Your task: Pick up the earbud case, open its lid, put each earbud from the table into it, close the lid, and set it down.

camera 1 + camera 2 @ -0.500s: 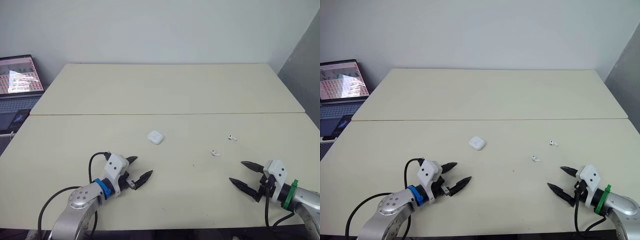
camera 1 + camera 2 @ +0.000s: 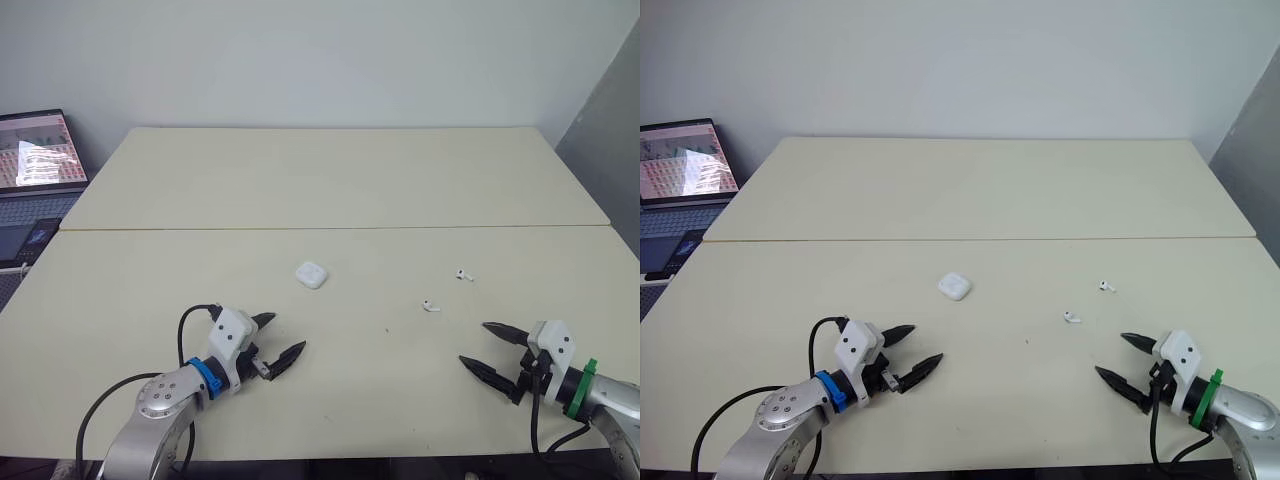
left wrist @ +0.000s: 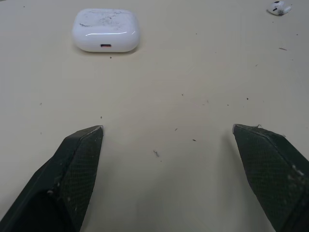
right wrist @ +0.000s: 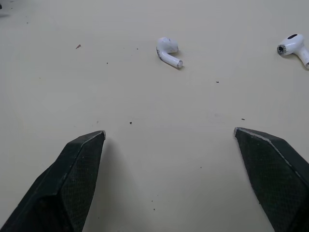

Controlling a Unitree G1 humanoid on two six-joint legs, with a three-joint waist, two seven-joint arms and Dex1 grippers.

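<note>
While both pincers rest spread and empty low over the bench (image 2: 330, 180), the white earbud case (image 2: 311, 274) lies shut near its middle.
From the left: a laptop (image 2: 40, 150) sits off the bench, well apart. The left pincer (image 2: 287, 333) points at the case just ahead. The case looks light, hard and glossy, so it may slip; gripping across its rounded sides seems safest. Further right lie two earbuds, one nearer (image 2: 430, 305) and one farther (image 2: 463, 273), tiny and likely to skid, ahead of the right pincer (image 2: 473, 342). Nothing blocks either approach.
</note>
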